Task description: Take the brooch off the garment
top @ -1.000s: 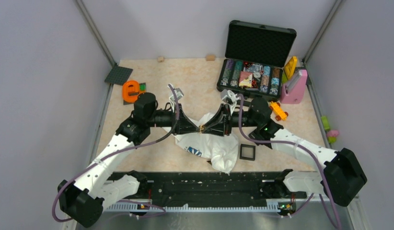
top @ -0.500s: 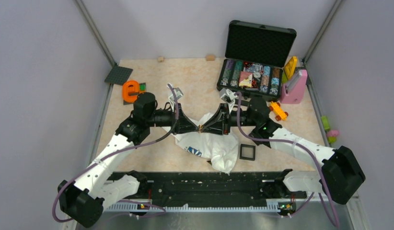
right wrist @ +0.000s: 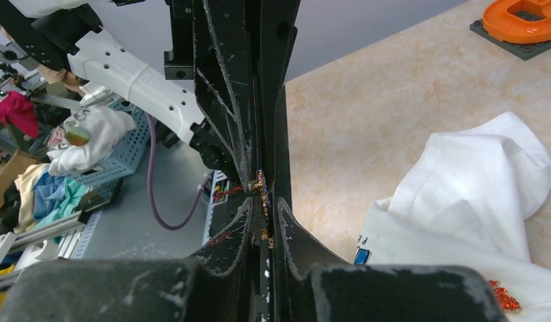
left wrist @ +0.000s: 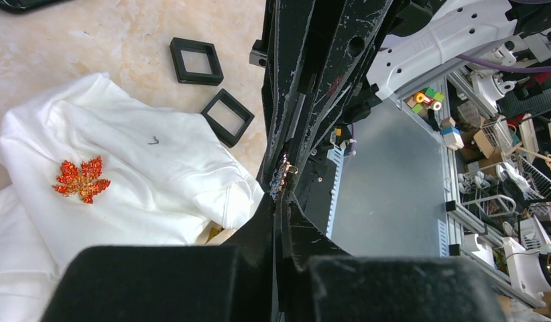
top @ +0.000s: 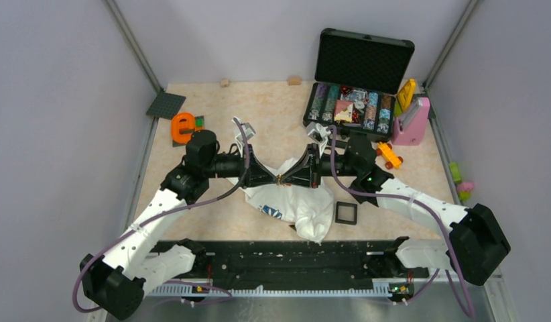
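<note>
Bench is a beige marbled top with plain grey walls on three sides. An open black case full of small bits sits in the far right corner, with a pink thing at the right edge beside it. An orange piece lies by the left edge.

The white shirt is bunched mid-bench, toward the near edge, and a black square frame is just beside it on the right.

Both arms meet tip to tip above the shirt. The right gripper is clamped on a small gold-and-blue brooch, held up off the cloth. The left gripper has its fingers pressed together with the tips touching that brooch. I can't tell if it's actually pinching it.

A red leaf brooch sits on the shirt.

From the top camera the small brooch is just a speck, and the arms cover the leaf one. The right wrist camera cuts the leaf off at its bottom corner. Only a scrap of the shirt's blue print shows.
</note>
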You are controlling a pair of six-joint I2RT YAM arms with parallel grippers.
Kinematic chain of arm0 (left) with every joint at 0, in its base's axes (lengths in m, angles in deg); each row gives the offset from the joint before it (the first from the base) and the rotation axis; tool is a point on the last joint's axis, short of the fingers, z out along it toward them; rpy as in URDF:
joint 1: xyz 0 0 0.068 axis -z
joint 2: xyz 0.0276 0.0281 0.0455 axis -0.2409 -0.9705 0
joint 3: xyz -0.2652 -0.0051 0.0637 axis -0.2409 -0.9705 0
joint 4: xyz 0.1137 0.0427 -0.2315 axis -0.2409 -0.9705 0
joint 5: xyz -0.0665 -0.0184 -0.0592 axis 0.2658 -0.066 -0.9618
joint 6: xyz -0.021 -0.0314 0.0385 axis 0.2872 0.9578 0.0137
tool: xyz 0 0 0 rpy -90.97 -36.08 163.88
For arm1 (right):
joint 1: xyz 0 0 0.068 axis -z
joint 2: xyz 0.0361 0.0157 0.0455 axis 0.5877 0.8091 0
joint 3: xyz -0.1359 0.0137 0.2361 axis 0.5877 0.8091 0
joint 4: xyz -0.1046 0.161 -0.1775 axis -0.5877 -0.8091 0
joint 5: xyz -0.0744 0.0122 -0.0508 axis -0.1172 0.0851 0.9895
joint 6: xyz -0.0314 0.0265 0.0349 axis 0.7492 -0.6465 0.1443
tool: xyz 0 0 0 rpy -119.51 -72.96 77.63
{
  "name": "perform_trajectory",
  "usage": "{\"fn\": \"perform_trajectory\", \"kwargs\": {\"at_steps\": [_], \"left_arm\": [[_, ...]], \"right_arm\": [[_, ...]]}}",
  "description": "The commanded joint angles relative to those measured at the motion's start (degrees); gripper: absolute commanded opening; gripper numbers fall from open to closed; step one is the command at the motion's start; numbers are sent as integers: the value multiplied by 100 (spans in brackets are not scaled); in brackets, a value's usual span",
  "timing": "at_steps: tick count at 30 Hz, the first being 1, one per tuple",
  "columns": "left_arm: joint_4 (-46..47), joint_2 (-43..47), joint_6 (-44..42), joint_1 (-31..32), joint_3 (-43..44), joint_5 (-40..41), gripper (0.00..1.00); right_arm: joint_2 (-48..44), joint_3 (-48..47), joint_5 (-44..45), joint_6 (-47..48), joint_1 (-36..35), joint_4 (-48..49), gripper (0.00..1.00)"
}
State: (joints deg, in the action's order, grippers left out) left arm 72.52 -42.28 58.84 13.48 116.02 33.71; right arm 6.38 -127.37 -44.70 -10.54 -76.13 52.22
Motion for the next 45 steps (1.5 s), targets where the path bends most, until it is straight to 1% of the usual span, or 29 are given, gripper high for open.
{"fn": "perform_trajectory", "kwargs": {"at_steps": [1, 8, 12, 15, 18, 19, 21, 22, 24, 26, 28, 29, 31, 32, 34, 36, 39, 42, 45], "left_arm": [[-59, 209, -40, 38, 106, -64, 0], [-310, 197, -195, 40, 158, 404, 0], [-489, 143, -313, 34, 183, 715, 0], [-513, 148, -347, 40, 182, 827, 0], [-574, 185, -420, 41, 174, 1083, 0], [-591, 209, -492, 44, 156, 1248, 0], [-489, 257, -524, 40, 56, 1635, 0], [-360, 296, -517, 41, -6, 1808, 0], [303, 424, -482, 74, -280, 1955, 0], [1271, 694, -551, 172, -749, 2327, 0], [1975, 937, -973, 320, -1138, 2868, 0], [2200, 1018, -1359, 404, -1314, 2986, 0], [2267, 1103, -2498, 536, -1441, 2624, 0], [2272, 1128, -2922, 604, -1471, 2644, 0], [2467, 1138, -3319, 710, -1541, 2846, 0], [2814, 1086, -3634, 820, -1666, 3044, 0], [3322, 954, -4595, 1100, -1931, 3310, 0], [3701, 752, -5661, 1475, -2187, 3567, 0], [4061, 605, -6017, 1665, -2315, 3747, 0]], "right_arm": [[-13, -229, 342, 101, -47, 120, 8], [-95, -208, 340, 206, -46, -20, 20], [-109, -166, 331, 245, -46, -52, 34], [-141, -132, 355, 261, -49, -70, 40], [-184, -129, 478, 282, -30, -180, 54], [-207, -129, 561, 279, -21, -239, 55], [-267, -198, 1029, 176, -16, -564, 55], [-305, -252, 1438, 61, -12, -785, 55], [-389, -309, 2247, -368, -11, -1053, 57], [-514, -336, 2985, -971, -11, -1294, 58], [-637, -369, 3618, -1760, -20, -1618, 58], [-725, -405, 3891, -2165, -20, -1843, 58], [-863, -499, 4364, -2786, -28, -2388, 58], [-937, -543, 4574, -3003, -29, -2626, 58], [-1043, -630, 4885, -3444, -29, -3154, 58], [-1059, -743, 4927, -3794, -29, -3576, 57], [-964, -850, 4781, -4484, -48, -3915, 55], [-840, -854, 4453, -4958, -124, -3758, 53], [-704, -894, 4277, -5166, -226, -3563, 51]]}}
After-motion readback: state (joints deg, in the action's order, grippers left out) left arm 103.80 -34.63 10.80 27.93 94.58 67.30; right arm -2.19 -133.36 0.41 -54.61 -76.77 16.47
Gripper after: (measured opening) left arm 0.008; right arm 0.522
